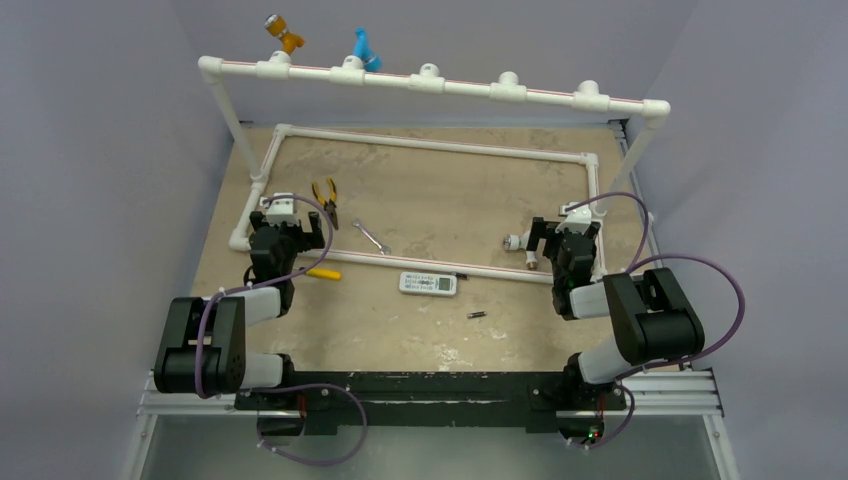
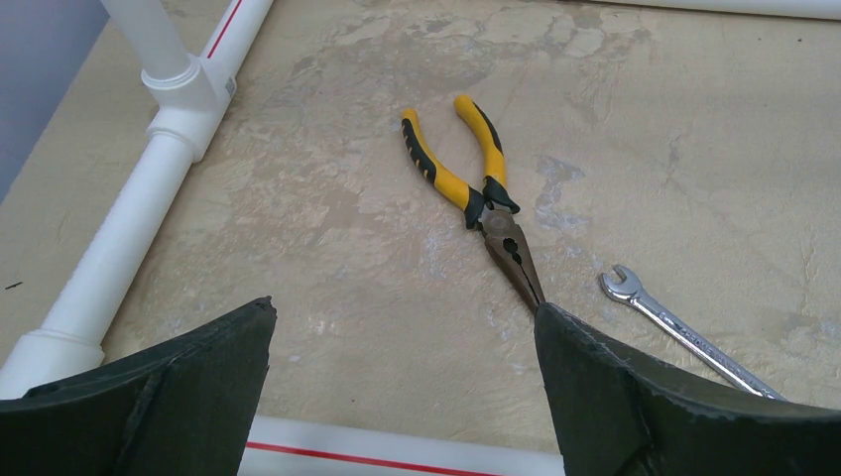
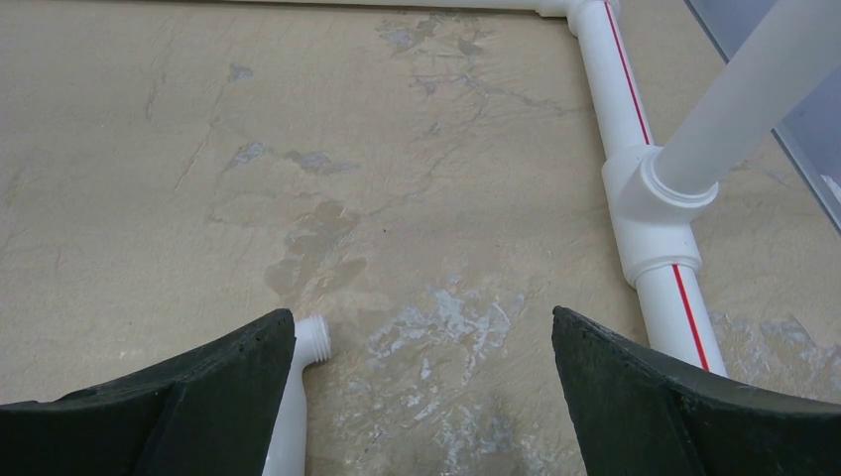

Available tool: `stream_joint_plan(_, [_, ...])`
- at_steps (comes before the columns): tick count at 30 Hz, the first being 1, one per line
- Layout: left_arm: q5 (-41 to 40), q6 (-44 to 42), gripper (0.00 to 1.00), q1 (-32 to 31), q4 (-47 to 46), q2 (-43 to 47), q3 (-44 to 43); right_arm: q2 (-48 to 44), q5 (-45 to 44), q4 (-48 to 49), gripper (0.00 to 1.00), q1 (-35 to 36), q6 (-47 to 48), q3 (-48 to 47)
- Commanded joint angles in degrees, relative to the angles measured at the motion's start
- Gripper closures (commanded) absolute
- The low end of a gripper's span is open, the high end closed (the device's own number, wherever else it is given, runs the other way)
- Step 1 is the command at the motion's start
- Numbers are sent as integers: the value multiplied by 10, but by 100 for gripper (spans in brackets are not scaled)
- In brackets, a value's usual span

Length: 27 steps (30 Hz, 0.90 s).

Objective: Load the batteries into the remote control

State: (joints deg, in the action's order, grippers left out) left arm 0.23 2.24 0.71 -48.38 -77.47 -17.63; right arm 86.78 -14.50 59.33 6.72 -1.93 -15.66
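Observation:
The white remote control [image 1: 428,283] lies face up, buttons showing, on the tan table just in front of the near white pipe. One small dark battery [image 1: 477,316] lies loose to its right, nearer the arm bases. My left gripper [image 1: 296,230] [image 2: 407,305] hovers open over the table's left side, well left of the remote, with nothing between its fingers. My right gripper [image 1: 566,236] [image 3: 422,313] stands open over the right side, also holding nothing. Neither wrist view shows the remote or the battery.
Yellow-handled pliers [image 2: 476,193] and a silver wrench [image 2: 684,332] lie ahead of the left gripper. A yellow-handled screwdriver [image 1: 322,272] lies near the left arm. A white threaded pipe piece [image 3: 298,377] sits by the right gripper's left finger. A white PVC frame [image 1: 430,145] borders the work area.

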Motion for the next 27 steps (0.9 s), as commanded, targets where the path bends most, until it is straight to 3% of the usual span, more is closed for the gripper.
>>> stream_joint_plan(1, [7,-9,0,-2,-19,-1,-15,-1,-15,9,1,-2,-3,-14])
stream_joint_plan(5, [-17,-6,0,-2,-13,35,-5,-3,-15,10,1,-1,-4,-11])
stream_joint_plan(11, [-166,44,0,-73,221,161,-82,-28,-41,11,1,-2,5,-2])
stream_joint_plan(16, [-188,137,0,-75,437,207,-197,-147,-38,-144,1,0,-17,-21])
stream_joint_plan(19, [-210,204,0,-71,546,233,-250,-218,-28,-171,1,0,-65,2])
stream_joint_plan(21, [-184,247,0,-57,608,253,-278,-267,-4,-218,1,0,-82,1])
stream_joint_plan(23, [-148,273,0,-44,655,269,-300,-320,-6,-345,1,0,-136,-28])
stream_joint_plan(27, [-80,294,0,-43,707,293,-314,-347,35,-509,1,20,-170,-100])
